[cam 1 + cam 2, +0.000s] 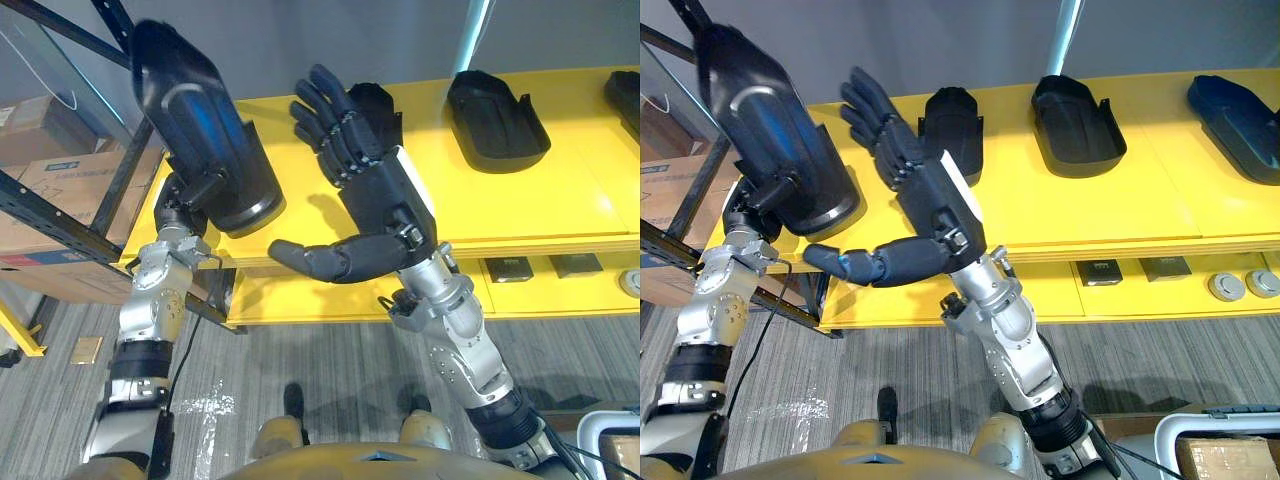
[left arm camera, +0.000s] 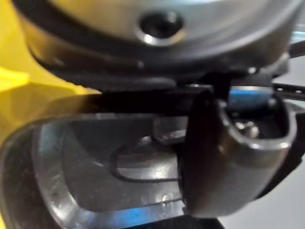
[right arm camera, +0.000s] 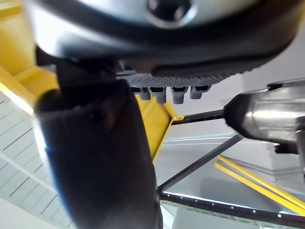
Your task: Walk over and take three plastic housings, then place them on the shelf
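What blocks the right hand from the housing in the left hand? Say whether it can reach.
Probably yes. The right hand is open, fingers spread, close beside the housing that the left hand grips above the shelf's left end; nothing stands between them.

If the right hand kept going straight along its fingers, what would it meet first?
Probably the wall: the right hand points over the shelf, between the held housing and a shelved housing. Depth is unclear.

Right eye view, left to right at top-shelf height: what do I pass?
Held housing → right hand, open → small shelf housing → middle shelf housing → right-edge housing.
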Motion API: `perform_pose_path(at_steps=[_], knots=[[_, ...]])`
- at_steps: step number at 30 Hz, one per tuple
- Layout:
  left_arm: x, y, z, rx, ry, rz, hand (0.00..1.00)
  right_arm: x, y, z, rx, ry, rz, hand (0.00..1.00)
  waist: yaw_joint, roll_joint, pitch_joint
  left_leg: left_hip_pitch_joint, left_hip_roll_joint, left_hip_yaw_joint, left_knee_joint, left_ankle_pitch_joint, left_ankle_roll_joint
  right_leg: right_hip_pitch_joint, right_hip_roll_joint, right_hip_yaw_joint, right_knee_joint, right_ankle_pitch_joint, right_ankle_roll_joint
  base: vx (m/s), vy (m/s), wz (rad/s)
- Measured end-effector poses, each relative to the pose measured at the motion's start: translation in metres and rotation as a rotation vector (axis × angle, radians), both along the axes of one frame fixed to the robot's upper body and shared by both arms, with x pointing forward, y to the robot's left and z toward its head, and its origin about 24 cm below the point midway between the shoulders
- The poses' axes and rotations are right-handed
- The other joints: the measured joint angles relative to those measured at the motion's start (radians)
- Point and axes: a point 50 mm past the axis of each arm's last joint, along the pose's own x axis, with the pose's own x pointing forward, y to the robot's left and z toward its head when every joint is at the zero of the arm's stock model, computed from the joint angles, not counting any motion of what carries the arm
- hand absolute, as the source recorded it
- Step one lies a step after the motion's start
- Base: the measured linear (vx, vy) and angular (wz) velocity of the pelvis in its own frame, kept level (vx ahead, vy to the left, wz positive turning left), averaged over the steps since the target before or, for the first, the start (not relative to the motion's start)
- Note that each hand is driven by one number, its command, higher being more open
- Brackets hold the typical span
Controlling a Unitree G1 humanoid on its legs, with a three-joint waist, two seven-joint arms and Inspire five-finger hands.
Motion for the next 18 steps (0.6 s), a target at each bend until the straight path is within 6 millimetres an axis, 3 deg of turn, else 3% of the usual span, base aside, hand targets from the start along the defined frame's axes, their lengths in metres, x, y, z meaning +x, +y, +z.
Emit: perform_pose_path(at_steps=[8, 13, 17, 18], knots=[[0.020, 0.018, 0.030, 0.125, 0.013, -0.009, 0.00, 0.001, -0.001, 0.002, -0.033, 0.011, -0.001, 1.00, -0.005, 0.004, 0.051, 0.002, 0.003, 0.049, 0.018, 0.003, -0.007, 0.002, -0.004, 0.004, 0.013, 0.003, 0.004, 0.00, 0.000, 0.00], [0.032, 0.012, 0.055, 0.122, -0.041, -0.027, 0.00, -0.002, 0.006, 0.000, -0.041, 0.016, 0.026, 1.00, -0.014, -0.005, 0.100, -0.026, 0.008, 0.055, 0.036, -0.011, -0.003, -0.011, -0.004, 0.001, 0.014, 0.000, -0.001, -0.04, 0.001, 0.02], [0.041, 0.007, 0.075, 0.122, -0.072, -0.037, 0.00, -0.006, 0.010, 0.004, -0.056, 0.005, -0.056, 1.00, -0.016, -0.022, 0.126, -0.055, 0.011, 0.058, 0.054, -0.012, -0.009, -0.029, -0.005, 0.002, 0.013, 0.005, 0.004, -0.01, -0.001, 0.02], [0.042, 0.008, 0.080, 0.132, -0.078, -0.035, 1.00, -0.004, 0.010, 0.005, -0.068, 0.001, -0.090, 1.00, -0.017, -0.026, 0.129, -0.063, 0.011, 0.058, 0.055, -0.011, -0.009, -0.036, -0.005, 0.004, 0.013, 0.008, 0.008, 0.04, -0.004, 0.04]])
